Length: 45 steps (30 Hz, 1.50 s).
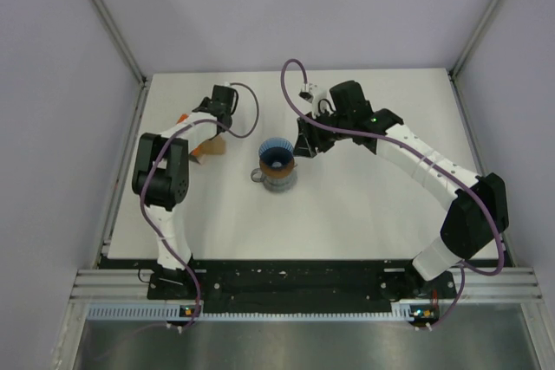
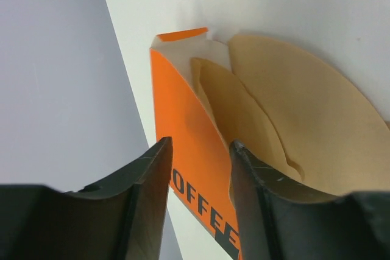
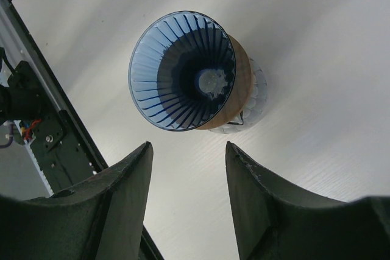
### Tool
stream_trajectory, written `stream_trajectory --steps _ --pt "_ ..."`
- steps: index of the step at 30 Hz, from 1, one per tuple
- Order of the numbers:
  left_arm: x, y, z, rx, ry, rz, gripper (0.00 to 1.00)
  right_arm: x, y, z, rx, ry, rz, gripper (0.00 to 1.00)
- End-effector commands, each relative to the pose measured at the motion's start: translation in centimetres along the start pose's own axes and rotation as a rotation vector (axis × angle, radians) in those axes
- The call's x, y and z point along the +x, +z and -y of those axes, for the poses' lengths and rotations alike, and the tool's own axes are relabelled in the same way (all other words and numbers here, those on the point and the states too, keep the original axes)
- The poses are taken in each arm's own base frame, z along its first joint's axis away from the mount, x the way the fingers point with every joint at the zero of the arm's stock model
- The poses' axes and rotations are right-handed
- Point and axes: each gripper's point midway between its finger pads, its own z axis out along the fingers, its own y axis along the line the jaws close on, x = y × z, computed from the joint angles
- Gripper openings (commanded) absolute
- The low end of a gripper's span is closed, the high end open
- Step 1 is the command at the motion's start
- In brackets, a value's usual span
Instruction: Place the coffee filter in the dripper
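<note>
The blue ribbed dripper [image 1: 277,158] [image 3: 170,83] sits on a brown ring [image 3: 241,83] over a mug at the table's middle, with nothing inside it. My right gripper [image 1: 303,146] [image 3: 188,145] hovers just right of it, open and holding nothing. The coffee filter shows only as tan paper [image 2: 304,120] fanning out of the orange packet [image 2: 183,126] at the left. I cannot tell a single sheet from the stack. My left gripper [image 1: 208,132] [image 2: 200,144] hangs over the packet's edge, jaws apart, one fingertip [image 2: 244,156] in front of the tan paper.
The mug [image 3: 256,95] under the ring has a handle toward the left [image 1: 255,176]. The grey side wall [image 2: 55,89] runs close beside the packet. The black front rail [image 3: 49,138] lies at the table's near edge.
</note>
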Motion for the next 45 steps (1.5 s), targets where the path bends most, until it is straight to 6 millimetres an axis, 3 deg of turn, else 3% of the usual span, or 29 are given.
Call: stream_trajectory --steps 1,6,15,18,21,22,24,29,35,41,45 --pt "0.1 1.0 -0.9 -0.087 -0.001 -0.006 0.42 -1.4 -0.9 -1.3 -0.022 -0.04 0.046 0.51" --pt "0.1 1.0 -1.4 -0.094 0.001 -0.011 0.39 -1.4 -1.1 -1.3 -0.02 -0.042 0.05 0.51" --pt "0.8 2.3 -2.3 -0.157 0.045 -0.052 0.46 -1.5 -1.3 -1.4 -0.021 -0.045 0.058 0.51" --pt "1.3 2.8 -2.1 -0.155 0.059 -0.072 0.41 -1.5 -1.5 -1.6 -0.022 -0.045 0.06 0.51" --pt "1.4 2.8 -2.1 -0.148 0.063 -0.073 0.23 -1.3 -1.6 -1.5 -0.017 -0.046 0.059 0.51" --pt "1.4 2.7 -2.3 -0.151 0.055 -0.07 0.0 -1.3 -1.7 -1.6 -0.016 -0.045 0.06 0.51" --pt "0.9 2.1 -2.8 -0.148 0.034 -0.045 0.0 -1.3 -1.8 -1.6 -0.015 -0.044 0.062 0.51" --pt "-1.0 -1.0 -3.6 -0.005 -0.117 0.08 0.0 -1.8 -2.2 -1.8 -0.012 -0.051 0.079 0.51" --pt "-3.0 -7.4 -2.9 0.276 -0.257 0.264 0.0 -4.0 -3.1 -3.1 -0.02 -0.086 0.128 0.51" --pt "-4.0 -13.9 -2.5 0.491 -0.331 0.416 0.0 -9.7 -4.8 -6.4 -0.107 -0.134 0.26 0.5" --pt "-4.3 -17.4 0.1 0.722 -0.314 0.451 0.0 -13.1 -4.8 -8.1 -0.196 -0.181 0.374 0.5"
